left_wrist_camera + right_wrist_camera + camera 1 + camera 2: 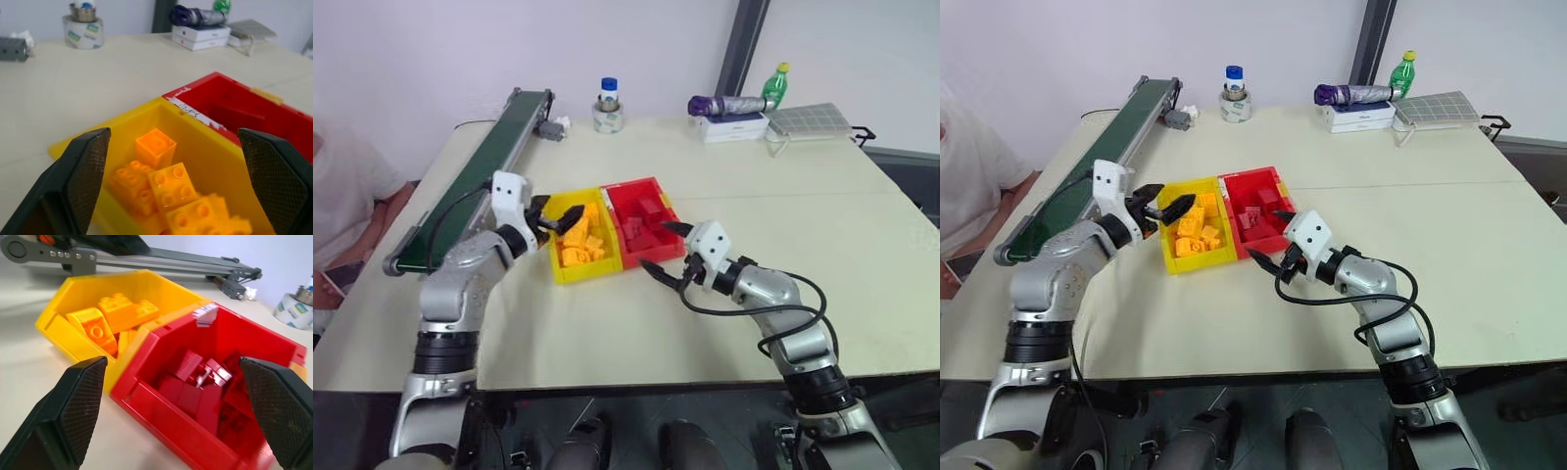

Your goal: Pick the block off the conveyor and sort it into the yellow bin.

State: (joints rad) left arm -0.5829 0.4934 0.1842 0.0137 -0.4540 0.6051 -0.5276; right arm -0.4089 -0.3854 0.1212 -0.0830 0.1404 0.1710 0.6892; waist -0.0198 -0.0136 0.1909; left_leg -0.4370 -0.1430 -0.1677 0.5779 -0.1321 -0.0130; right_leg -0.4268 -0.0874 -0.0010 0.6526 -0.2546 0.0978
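Note:
The yellow bin sits mid-table and holds several yellow-orange blocks. My left gripper hovers at the bin's left rim, open and holding nothing. In the left wrist view its fingers stand wide apart, and several blocks lie loose in the bin between them. The conveyor runs along the table's left edge behind my left arm. My right gripper is open and empty, just in front of the red bin's near right corner.
A red bin of red bricks touches the yellow bin's right side. At the back stand a tape roll with a bottle, a folded umbrella on a white box, a green bottle and a rack. A person sits at the left.

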